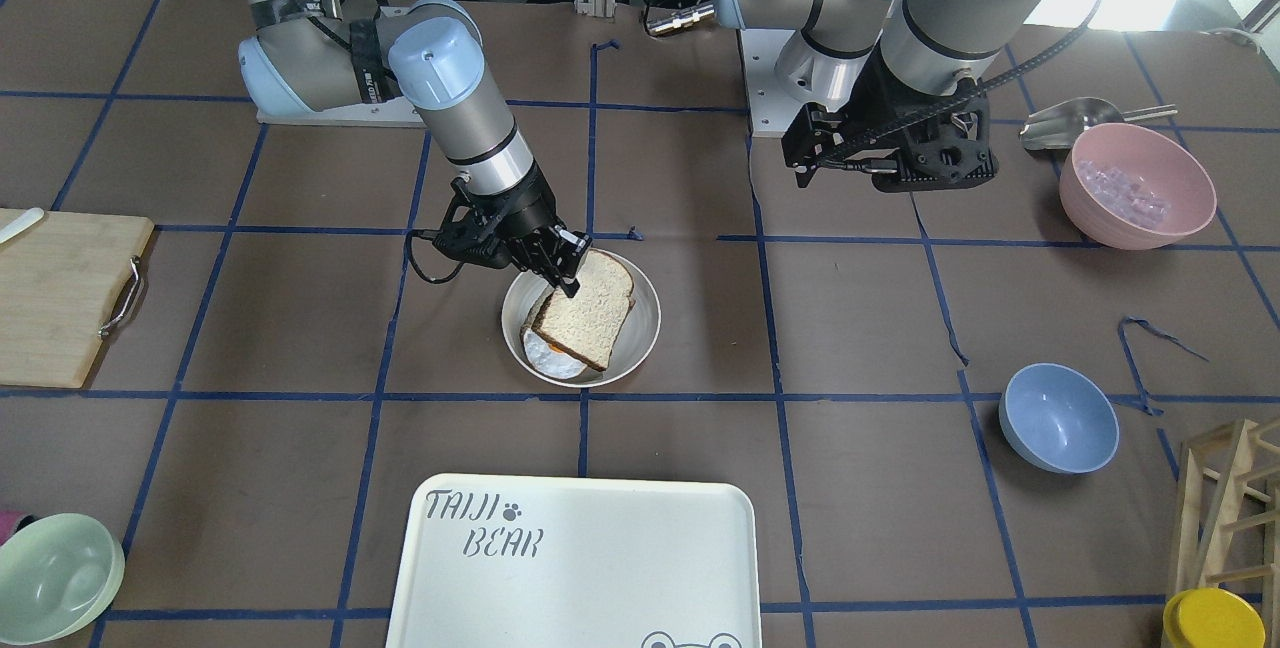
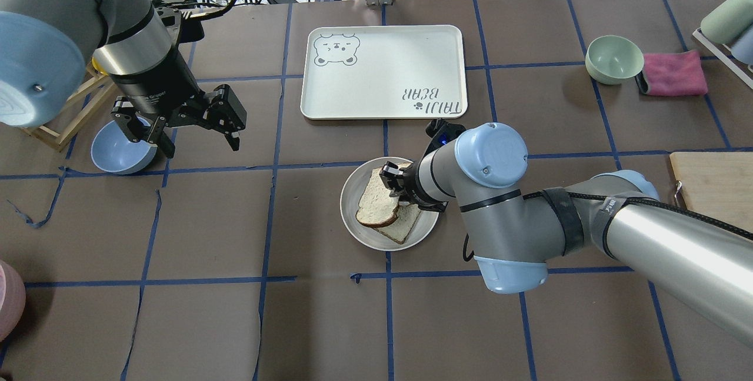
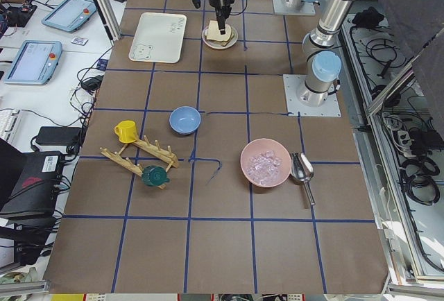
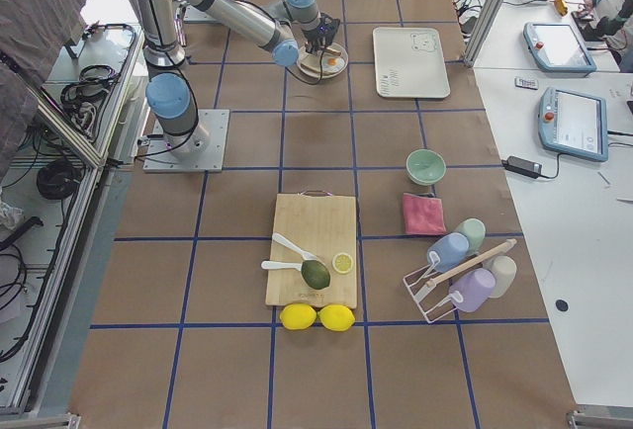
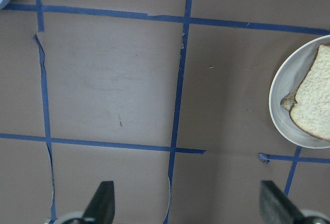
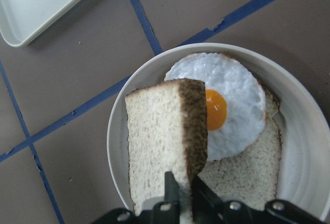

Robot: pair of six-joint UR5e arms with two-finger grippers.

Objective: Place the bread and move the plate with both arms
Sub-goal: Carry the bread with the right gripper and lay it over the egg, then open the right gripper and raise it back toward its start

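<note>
The plate (image 1: 645,320) stands mid-table and holds a fried egg (image 6: 227,100) on a lower bread slice (image 6: 247,177). My right gripper (image 6: 180,189) is shut on the edge of the bread (image 6: 160,152) and holds it tilted over the egg and the plate's rim (image 6: 304,131). The overhead view shows the bread (image 2: 376,199) lying across the plate (image 2: 353,225) with the right gripper (image 2: 397,184) at its far corner. My left gripper (image 2: 197,146) is open and empty above bare table, well to the plate's left, its fingers (image 5: 103,203) wide apart.
The white TAIJI BEAR tray (image 2: 382,69) lies just beyond the plate. A blue bowl (image 2: 117,149) sits beyond my left arm. A pink bowl (image 1: 1137,186) with ice, a green bowl (image 2: 615,59) and a wooden cutting board (image 1: 60,293) stand toward the table's ends.
</note>
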